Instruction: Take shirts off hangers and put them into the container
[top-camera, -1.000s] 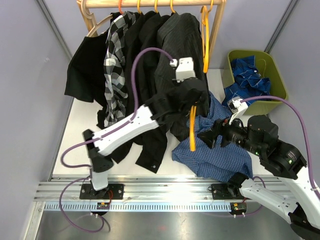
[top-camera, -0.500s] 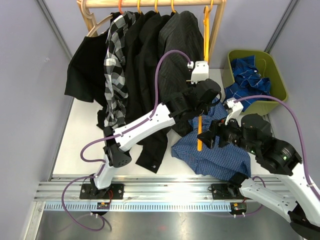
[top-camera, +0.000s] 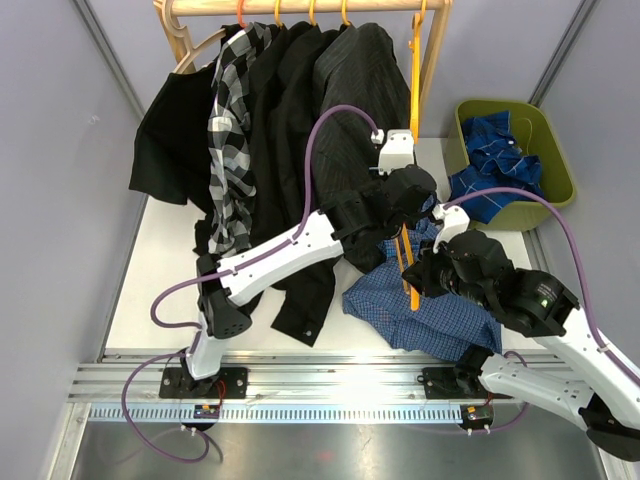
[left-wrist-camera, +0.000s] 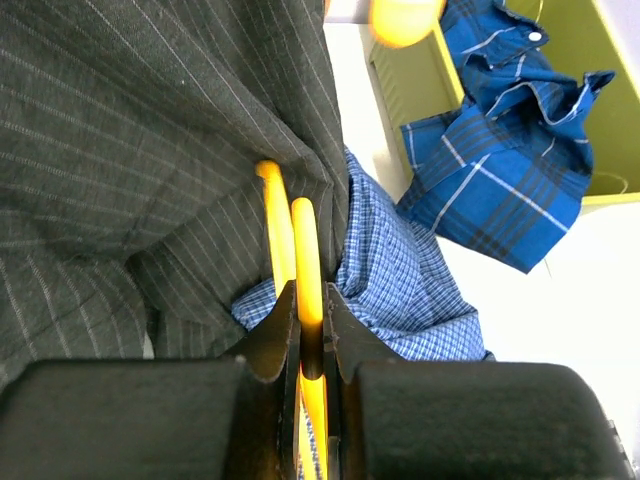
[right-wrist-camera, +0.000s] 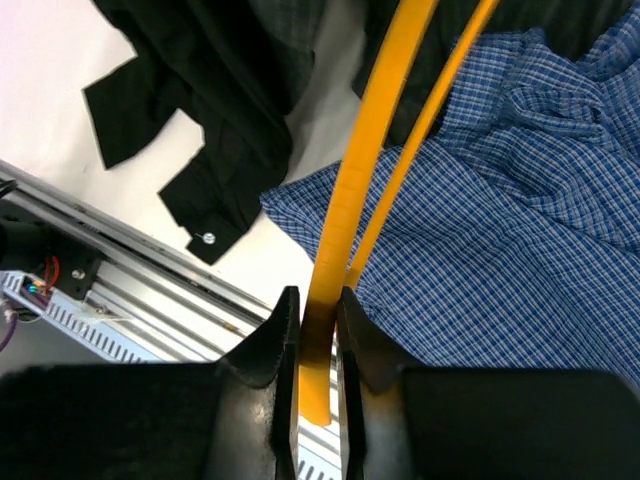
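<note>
Both pairs of jaws are clamped on one thin orange-yellow plastic hanger (top-camera: 407, 262), which slants between the two arms near the middle of the white table (top-camera: 160, 290). Seen from its wrist camera, the left gripper (left-wrist-camera: 311, 305) pinches one bar of the hanger between its black fingers, and a second bar of the same hanger runs just beside it. The right gripper (right-wrist-camera: 318, 310) holds another stretch of the hanger, closer to the arm bases in the overhead view.

Under the hanger lies a crumpled lighter blue fine-check shirt (top-camera: 430, 305), spread on the table in front of the right arm. Whether any part of the hanger sits inside this shirt cannot be told.

Along the far edge stands a pale wooden rack (top-camera: 300, 6). From it hang a charcoal pinstripe shirt (top-camera: 350, 90), plain black shirts (top-camera: 290, 100) and a black-and-white plaid shirt (top-camera: 228, 110). The pinstripe shirt's hem touches the left gripper. One bare orange hanger (top-camera: 415, 60) hangs at the rack's right end.

An olive-green rectangular plastic basket (top-camera: 552, 150) sits at the far right of the table. It holds a dark blue windowpane plaid shirt (top-camera: 495, 150), part of which spills over the basket's rim toward the arms.
</note>
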